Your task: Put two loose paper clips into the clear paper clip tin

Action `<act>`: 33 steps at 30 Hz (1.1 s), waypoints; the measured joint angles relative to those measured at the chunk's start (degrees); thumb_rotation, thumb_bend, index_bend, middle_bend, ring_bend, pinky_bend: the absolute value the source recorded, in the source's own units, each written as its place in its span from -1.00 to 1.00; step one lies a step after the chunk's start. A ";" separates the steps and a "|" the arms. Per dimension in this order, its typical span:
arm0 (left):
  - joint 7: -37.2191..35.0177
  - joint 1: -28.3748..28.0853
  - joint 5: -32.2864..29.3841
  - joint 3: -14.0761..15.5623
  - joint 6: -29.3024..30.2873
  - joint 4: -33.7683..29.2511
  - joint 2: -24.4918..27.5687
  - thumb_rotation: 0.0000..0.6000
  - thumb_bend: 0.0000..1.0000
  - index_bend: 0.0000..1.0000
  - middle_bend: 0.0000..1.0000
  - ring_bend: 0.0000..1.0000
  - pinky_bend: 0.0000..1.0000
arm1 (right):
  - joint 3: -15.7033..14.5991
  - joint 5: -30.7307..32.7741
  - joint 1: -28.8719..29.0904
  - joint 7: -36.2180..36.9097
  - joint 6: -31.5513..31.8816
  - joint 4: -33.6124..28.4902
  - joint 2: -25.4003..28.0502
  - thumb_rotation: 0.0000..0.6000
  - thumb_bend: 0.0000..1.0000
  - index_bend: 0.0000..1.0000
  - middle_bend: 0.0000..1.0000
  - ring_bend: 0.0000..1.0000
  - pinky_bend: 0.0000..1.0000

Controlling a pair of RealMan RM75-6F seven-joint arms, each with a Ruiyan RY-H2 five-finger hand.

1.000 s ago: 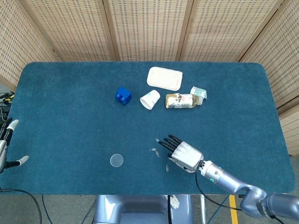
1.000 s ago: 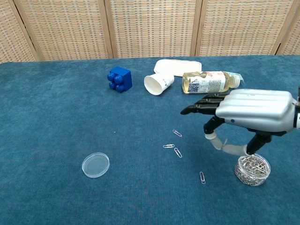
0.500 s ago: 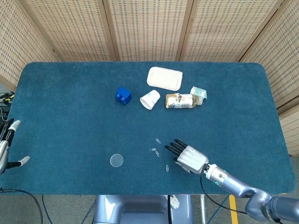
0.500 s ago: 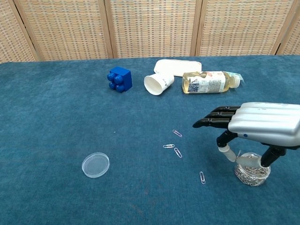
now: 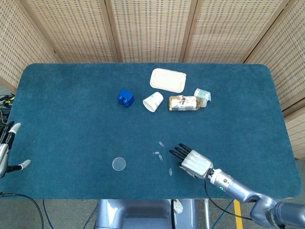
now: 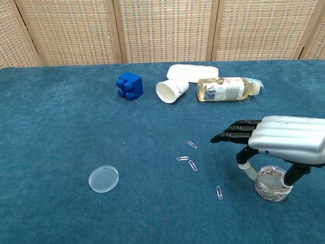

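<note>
In the head view, the right robot hand (image 5: 194, 162) had drawn back over the last second toward the near edge of the bench (image 5: 71, 105) and sat lower, its dark fingers (image 5: 180, 150) stretched flat and close together, pointing at the loose paper clips (image 5: 161, 151). Those four clips lay unmoved just beyond the fingertips, one (image 5: 170, 171) nearer the near edge than the rest. The clear lid (image 5: 118, 164) rested well to the left of them. The left robot hand (image 5: 8, 148) hung off the left edge, fingers apart, holding nothing.

In the chest view, the right robot hand (image 6: 282, 145) had sunk until its palm hovered right over the clear paper clip tin (image 6: 273, 184), which was already heaped with clips near the near right corner. Nothing showed between its fingers (image 6: 234, 136); whether it touched the tin could not be told. The clips (image 6: 189, 161) still lay loose on the cloth, but one of the two seemed just delivered, and the hand looked to be over the tin rather than reaching for a clip.
</note>
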 measured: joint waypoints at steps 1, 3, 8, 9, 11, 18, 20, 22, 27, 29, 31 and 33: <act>0.01 -0.02 -0.02 0.00 -0.03 0.02 -0.01 1.00 -1.00 -1.00 -1.00 -1.00 -1.00 | 0.06 0.16 -0.06 -0.25 -0.09 0.00 0.00 1.00 -0.47 0.22 -0.96 -1.00 -1.00; 0.07 -0.06 -0.05 -0.01 -0.10 0.07 -0.05 1.00 -1.00 -1.00 -1.00 -1.00 -1.00 | 0.21 0.59 -0.19 -1.01 -0.35 -0.15 0.05 1.00 -0.54 0.14 -0.95 -1.00 -1.00; 0.08 -0.15 -0.19 -0.06 -0.24 0.10 -0.08 1.00 -1.00 -1.00 -1.00 -1.00 -1.00 | 0.56 1.45 -0.58 -3.00 -0.76 -0.84 0.44 1.00 -0.58 0.04 -0.95 -1.00 -1.00; 0.08 -0.14 -0.18 -0.07 -0.21 0.08 -0.08 1.00 -1.00 -1.00 -1.00 -1.00 -1.00 | 0.65 1.64 -0.66 -3.45 -0.88 -1.12 0.59 1.00 -0.58 0.04 -0.95 -1.00 -1.00; 0.07 -0.09 -0.10 -0.05 -0.11 0.06 -0.07 1.00 -1.00 -1.00 -1.00 -1.00 -1.00 | 0.77 1.85 -0.77 -4.02 -0.98 -1.54 0.83 1.00 -0.58 0.04 -0.95 -1.00 -1.00; -0.06 -0.02 -0.08 -0.08 0.03 0.01 0.04 1.00 -1.00 -1.00 -1.00 -1.00 -1.00 | 1.46 1.46 -1.14 -4.64 0.59 -3.57 2.08 1.00 -0.58 0.04 -0.96 -1.00 -1.00; -0.12 -0.03 -0.09 -0.10 0.02 0.00 0.06 1.00 -1.00 -1.00 -1.00 -1.00 -1.00 | 1.85 1.25 -1.13 -4.59 1.22 -4.53 2.78 1.00 -0.58 0.04 -0.95 -1.00 -1.00; -0.22 0.01 -0.06 -0.09 0.05 -0.01 0.10 1.00 -1.00 -1.00 -1.00 -1.00 -1.00 | 2.49 1.14 -1.04 -4.47 1.82 -5.80 3.74 1.00 -0.58 0.04 -0.95 -1.00 -1.00; -0.39 0.04 0.01 -0.13 0.16 -0.02 0.20 1.00 -1.00 -1.00 -1.00 -1.00 -1.00 | 5.19 2.50 -0.16 -4.08 1.95 -7.66 5.11 1.00 -0.58 0.04 -0.95 -1.00 -1.00; -0.38 0.05 0.07 -0.11 0.17 -0.02 0.20 1.00 -1.00 -1.00 -1.00 -1.00 -1.00 | 6.34 3.64 0.36 -3.94 1.48 -7.96 5.21 1.00 -0.58 0.04 -0.95 -1.00 -1.00; -0.33 0.03 0.10 -0.09 0.13 0.03 0.17 1.00 -1.00 -1.00 -1.00 -1.00 -1.00 | 7.84 5.19 1.18 -3.88 0.58 -8.02 5.06 1.00 -0.58 0.04 -0.95 -1.00 -1.00; -0.32 -0.01 0.07 -0.09 0.04 0.08 0.12 1.00 -1.00 -1.00 -1.00 -1.00 -1.00 | 9.44 7.12 2.18 -4.01 -0.77 -7.86 4.62 1.00 -0.58 0.04 -0.95 -1.00 -1.00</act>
